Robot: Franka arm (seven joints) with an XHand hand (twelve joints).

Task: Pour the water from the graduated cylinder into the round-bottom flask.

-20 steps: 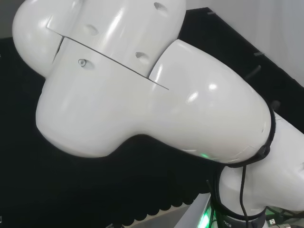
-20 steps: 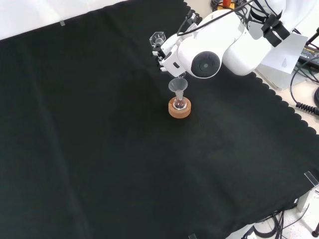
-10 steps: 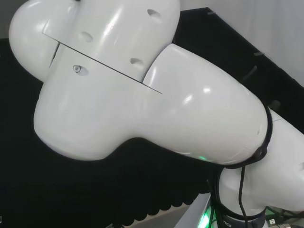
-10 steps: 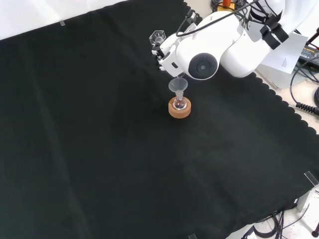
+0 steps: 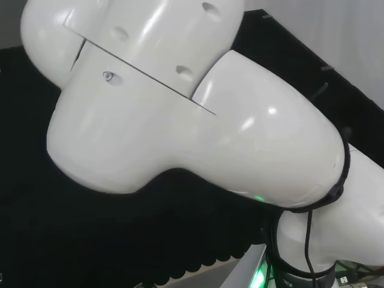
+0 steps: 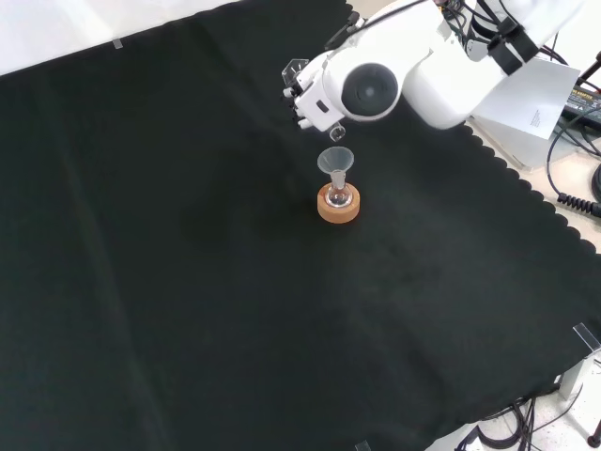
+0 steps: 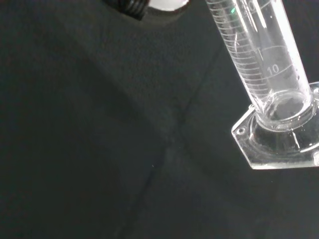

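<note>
The clear glass graduated cylinder [image 7: 269, 64], marked with printed scale lines and set on a flat angular foot, shows close up in the wrist view, its tube running toward the blurred white part of the hand [image 7: 167, 4] with the black cloth of the bench [image 6: 169, 282] behind it; its foot also peeps out to the left of the hand [image 6: 305, 99] in the front view, above and to the left of the funnel. The hand appears to carry the cylinder, but whether its fingers curl round the tube I cannot tell, since the arm's big white link [image 6: 413, 75] with its round grey cap stands before them. The small clear round-bottom flask [image 6: 339, 196] sits on a tan cork ring stand [image 6: 339, 207] near the middle of the cloth, with a clear cone-shaped funnel [image 6: 336, 162] standing in its neck. I cannot tell how much water the cylinder holds. As I judge it, the pouring step is in hand, with the cylinder up near the funnel. The next move calls for drawing the cylinder away from the funnel's mouth and turning it upright, without knocking the funnel or the light flask off its ring.
</note>
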